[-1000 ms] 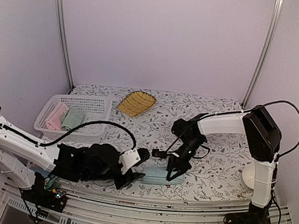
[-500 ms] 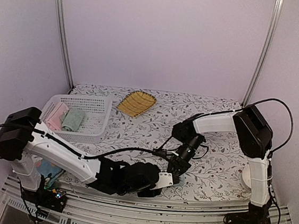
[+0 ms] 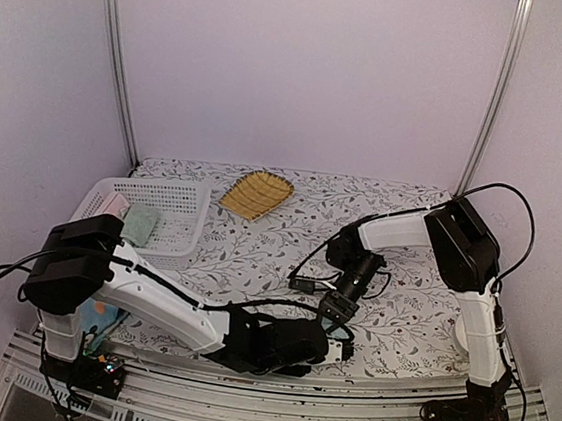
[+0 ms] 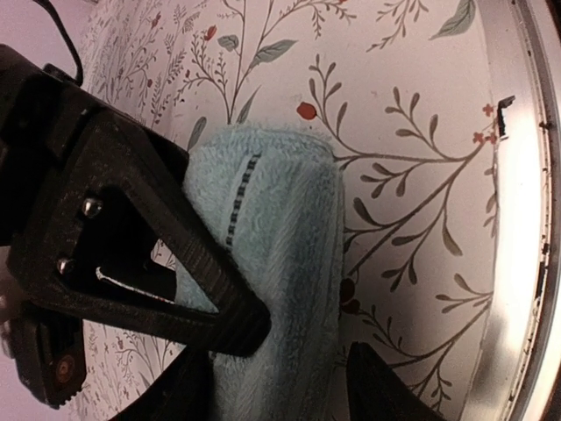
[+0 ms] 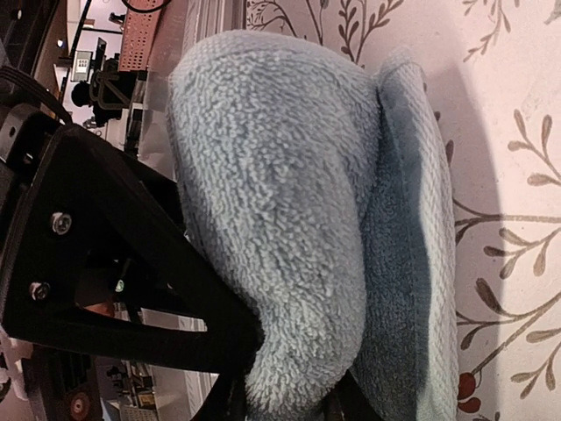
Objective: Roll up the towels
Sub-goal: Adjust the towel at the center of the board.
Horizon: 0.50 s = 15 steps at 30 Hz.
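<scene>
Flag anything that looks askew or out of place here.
Nothing is spilled or damaged. The light-blue towel is bunched into a lopsided bulge in the right claw, with a flatter layer lying beside it, and it sits close to the metal rail at the table's edge.

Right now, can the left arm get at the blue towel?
Probably yes: the left end effector straddles the blue towel, a finger on either side, and nothing blocks it.
</scene>
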Available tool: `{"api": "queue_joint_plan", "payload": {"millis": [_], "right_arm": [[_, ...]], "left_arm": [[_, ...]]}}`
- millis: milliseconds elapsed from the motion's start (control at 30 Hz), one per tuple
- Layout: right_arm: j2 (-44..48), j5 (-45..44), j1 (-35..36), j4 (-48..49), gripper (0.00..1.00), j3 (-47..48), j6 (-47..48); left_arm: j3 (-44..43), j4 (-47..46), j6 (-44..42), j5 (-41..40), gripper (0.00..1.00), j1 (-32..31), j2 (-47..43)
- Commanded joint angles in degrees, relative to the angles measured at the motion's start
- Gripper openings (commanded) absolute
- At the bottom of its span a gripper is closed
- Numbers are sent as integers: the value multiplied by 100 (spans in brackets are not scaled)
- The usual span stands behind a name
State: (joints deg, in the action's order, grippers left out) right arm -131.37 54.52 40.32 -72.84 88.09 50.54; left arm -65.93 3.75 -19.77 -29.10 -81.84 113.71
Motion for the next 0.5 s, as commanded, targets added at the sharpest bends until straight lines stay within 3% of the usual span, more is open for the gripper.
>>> {"api": "queue_joint_plan", "payload": {"millis": [0, 333, 467], "right_arm": [[-537, -127, 5, -239, 12, 4, 255], [-621, 453, -80, -530, 13, 59, 366], [-666, 559, -85, -537, 16, 66, 340]], "left_arm": [[-81, 316, -164, -309, 55, 59, 414], [-87, 134, -476, -779, 55, 129, 769], [-139, 59, -608, -938, 48, 160, 905]]}}
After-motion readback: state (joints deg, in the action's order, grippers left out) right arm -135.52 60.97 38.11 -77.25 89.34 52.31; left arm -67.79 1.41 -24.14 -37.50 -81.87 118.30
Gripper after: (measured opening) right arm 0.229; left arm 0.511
